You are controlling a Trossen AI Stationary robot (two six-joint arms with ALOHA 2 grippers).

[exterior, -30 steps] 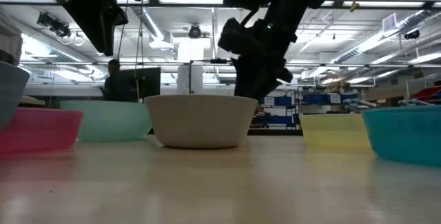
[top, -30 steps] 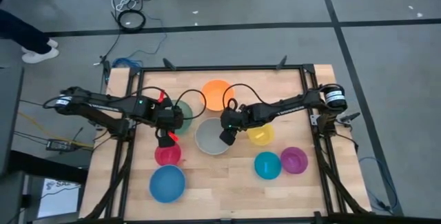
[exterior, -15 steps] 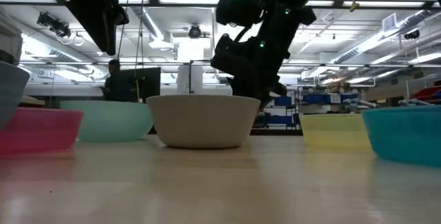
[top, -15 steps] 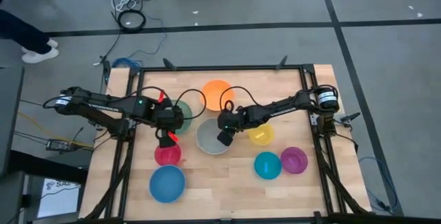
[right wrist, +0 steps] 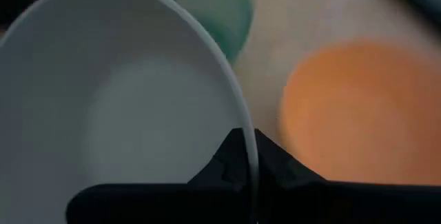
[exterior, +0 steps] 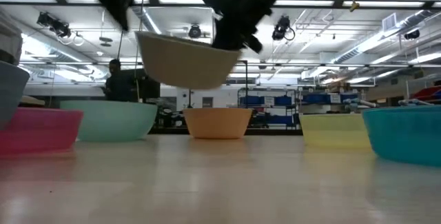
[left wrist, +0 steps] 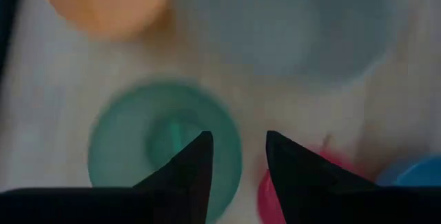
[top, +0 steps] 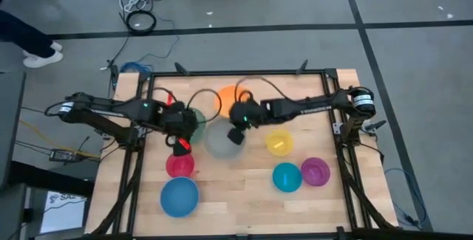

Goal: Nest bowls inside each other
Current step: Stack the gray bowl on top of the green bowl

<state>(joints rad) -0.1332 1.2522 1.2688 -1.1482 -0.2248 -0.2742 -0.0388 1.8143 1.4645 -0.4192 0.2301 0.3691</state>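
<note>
Grey bowl hangs in the air, clear of the wooden table; in the low view it is tilted, its base above the rims of the bowls on the table. Right gripper is clamped on the grey bowl's rim, one finger inside the wall and one outside, as the right wrist view shows. Orange bowl sits on the table just behind the lifted bowl. Green bowl stands beside it, partly under the left arm. Left gripper hangs between the green bowl and the red bowl, fingers apart, holding nothing. Blue bowl rests near the table's front edge, just in front of the red one. Yellow bowl, teal bowl and purple bowl stand on the right half; teal and purple are just beside each other. No bowl is inside another.
</note>
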